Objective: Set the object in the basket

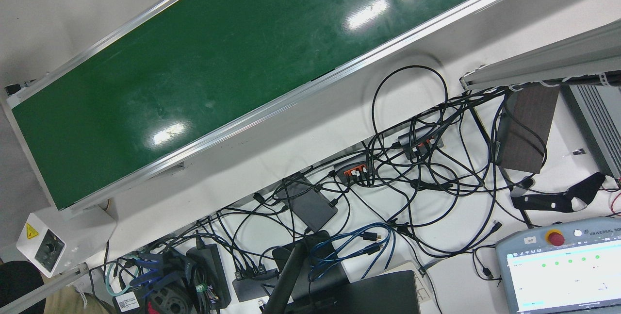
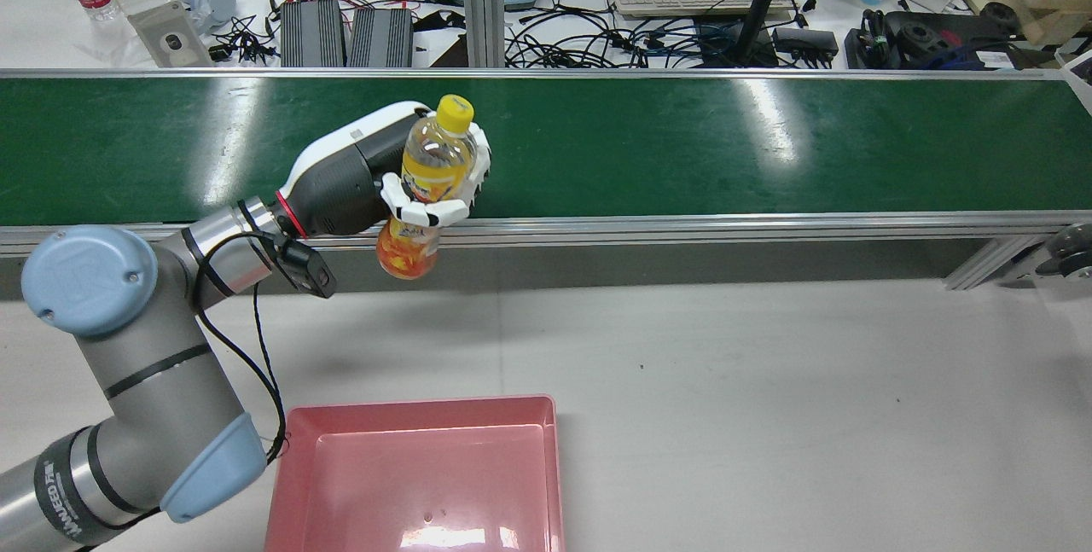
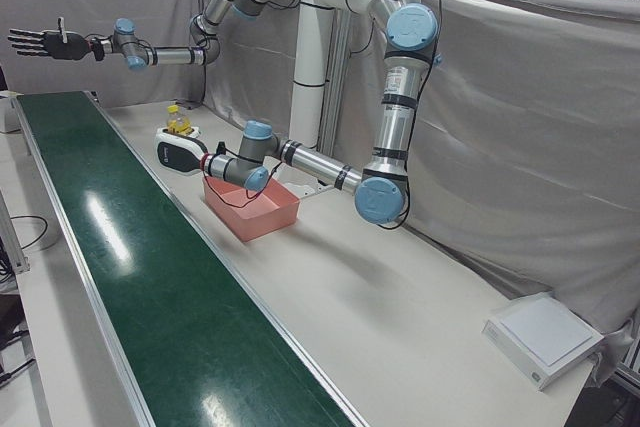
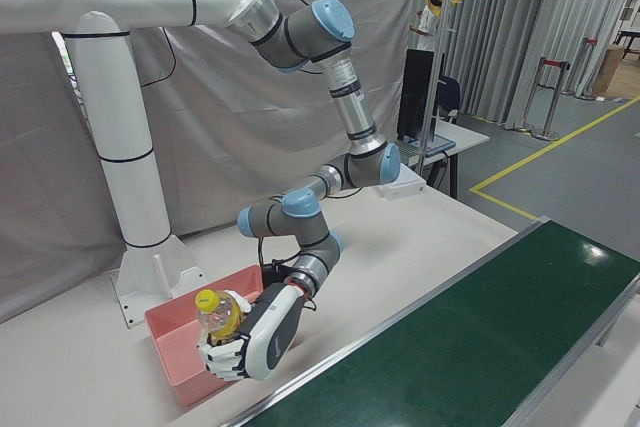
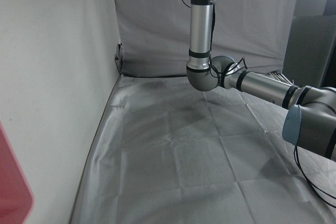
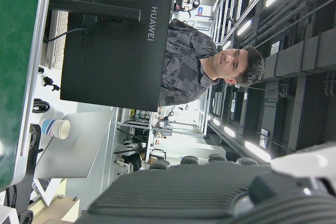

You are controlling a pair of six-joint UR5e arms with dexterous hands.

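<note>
left hand (image 2: 426, 185) clamped round the orange drink bottle (image 2: 424, 194), held upright in the air over the near edge of the green conveyor (image 2: 682, 142). mid-carry, looks like. pink basket (image 2: 550, 450) well apart on the white worktop (image 2: 768, 381), empty. next: swing back over it, lower, let go. right hand (image 3: 40, 43) raised far off, fingers spread, holding nothing.

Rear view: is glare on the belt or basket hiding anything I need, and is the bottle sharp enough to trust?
Rear view: pale ceiling-light streaks cross the green belt away from the bottle, which is sharp in the left hand; a small glare patch lies on the pink basket floor. Front view: similar bright patches on the belt.
</note>
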